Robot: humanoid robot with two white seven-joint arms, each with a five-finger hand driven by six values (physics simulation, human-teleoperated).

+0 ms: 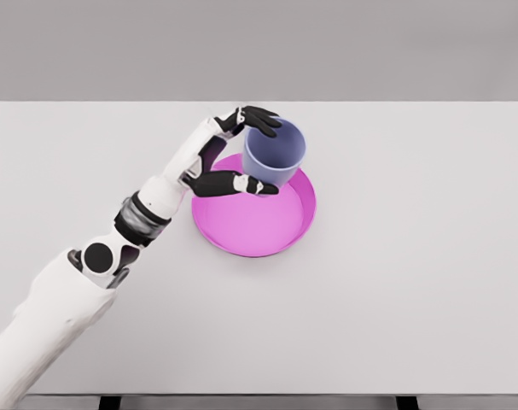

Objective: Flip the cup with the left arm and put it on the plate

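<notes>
The left robot hand (241,154) is closed around the cup (275,154), with dark fingers (260,118) over the far rim and the thumb pressing on the lower near side. The cup is light blue-violet and stands with its opening up, slightly tilted toward the camera. It is over the far part of the pink plate (259,224); it seems to touch the plate, but I cannot tell this surely. The white left arm comes from the lower left corner. The plate lies on the white tabletop (412,256).
</notes>
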